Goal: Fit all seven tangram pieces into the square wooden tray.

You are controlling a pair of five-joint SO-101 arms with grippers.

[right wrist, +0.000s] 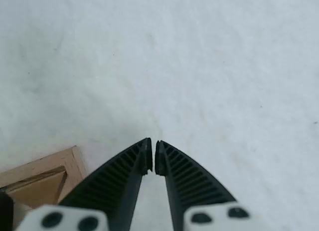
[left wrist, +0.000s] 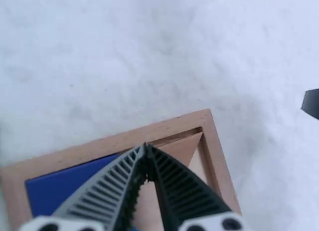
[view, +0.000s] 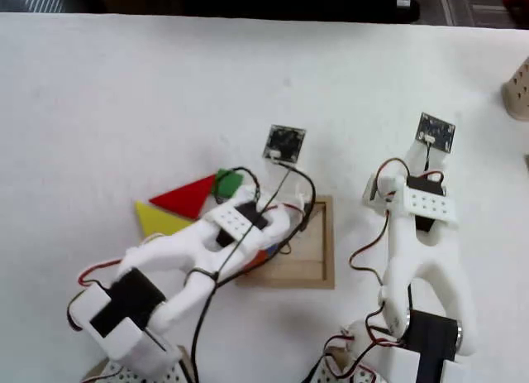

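The square wooden tray [view: 324, 238] lies at the table's middle, partly under my left arm [view: 223, 234]. A blue piece [left wrist: 65, 183] lies inside it; bare wood shows in the corner beyond. My left gripper [left wrist: 146, 150] hangs shut and empty over the tray's interior, near that corner. Left of the tray on the table lie a red triangle [view: 186, 197], a yellow triangle [view: 159, 221] and a green square [view: 227, 183]. A bit of orange and blue [view: 263, 253] peeks out under the arm. My right gripper [right wrist: 153, 144] is shut and empty over bare table beside the tray's corner [right wrist: 52, 166].
The white table [view: 124, 93] stretches wide toward the back and left. A tan perforated object [view: 518, 89] stands at the far right edge. Black and red cables [view: 289, 180] loop over the left arm and the tray's rim.
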